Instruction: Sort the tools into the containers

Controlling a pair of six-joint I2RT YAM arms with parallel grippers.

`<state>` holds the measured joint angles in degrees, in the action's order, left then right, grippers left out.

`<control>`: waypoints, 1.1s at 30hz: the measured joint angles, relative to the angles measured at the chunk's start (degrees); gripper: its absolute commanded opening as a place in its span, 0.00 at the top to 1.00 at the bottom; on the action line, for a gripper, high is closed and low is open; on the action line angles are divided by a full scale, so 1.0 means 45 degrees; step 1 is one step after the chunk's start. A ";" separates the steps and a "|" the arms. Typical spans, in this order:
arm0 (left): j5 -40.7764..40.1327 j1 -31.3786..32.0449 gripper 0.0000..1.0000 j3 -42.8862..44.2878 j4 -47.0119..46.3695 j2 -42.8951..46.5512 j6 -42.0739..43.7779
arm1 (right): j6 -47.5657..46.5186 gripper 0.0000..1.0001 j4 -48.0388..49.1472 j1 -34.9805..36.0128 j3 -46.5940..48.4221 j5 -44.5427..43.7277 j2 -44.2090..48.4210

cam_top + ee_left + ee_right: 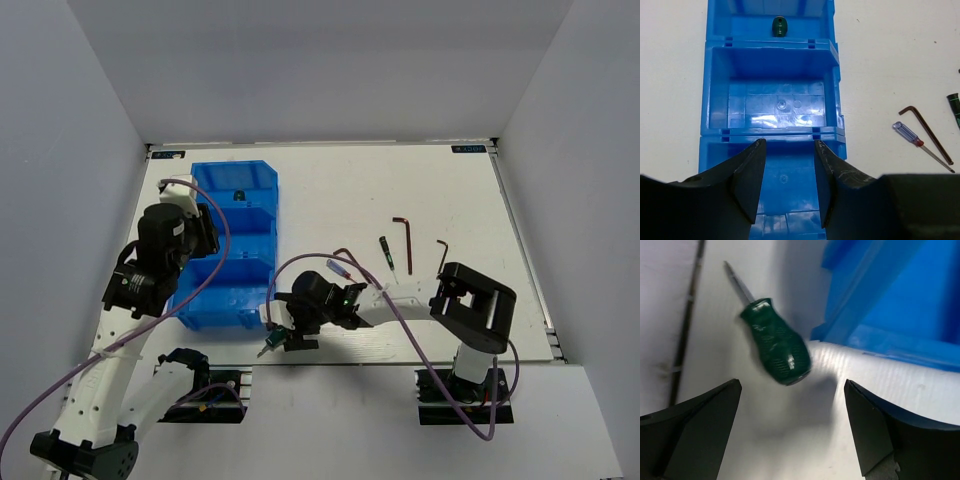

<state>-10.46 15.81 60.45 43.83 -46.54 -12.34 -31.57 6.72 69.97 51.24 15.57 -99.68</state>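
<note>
Three translucent blue bins (232, 245) stand in a row at the left of the table. My left gripper (205, 235) hovers over them, open and empty; in the left wrist view it (789, 145) is above the nearest bin (785, 200). The middle bin (775, 105) is empty, and the far bin holds a stubby green screwdriver (779, 26). My right gripper (283, 330) is open and empty near the row's front right corner. Another stubby green screwdriver (777, 342), blurred, lies just ahead of the right gripper (790, 430), beside the bin corner (880, 305). It also shows in the top view (268, 346).
On the table to the right lie a blue-handled screwdriver (340, 268), a slim dark-green screwdriver (386, 252) and hex keys (403, 240) (441, 255). The left wrist view shows the blue-handled screwdriver (910, 134) beside a hex key (927, 130). The table's front edge is close below the right gripper.
</note>
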 measured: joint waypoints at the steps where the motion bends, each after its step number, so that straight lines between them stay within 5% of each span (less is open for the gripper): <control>1: 0.0000 0.0000 0.46 0.0000 0.0015 0.0034 -0.0010 | -0.0199 0.11 0.0155 -0.0034 0.0068 -0.0058 -0.0131; 20: 0.0058 0.0000 0.46 -0.0578 0.0160 0.0233 -0.0151 | -0.0724 0.26 -0.0408 -0.0107 0.0661 0.2812 -0.0670; 33: 0.0102 0.0000 0.46 -0.0578 0.0165 0.0228 -0.0282 | 0.0199 0.32 -0.0525 0.0073 0.1292 0.1739 -0.1171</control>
<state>-10.00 15.81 57.84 44.58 -45.52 -13.61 -30.68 4.36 70.30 57.06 23.40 -104.95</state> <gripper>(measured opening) 0.537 0.686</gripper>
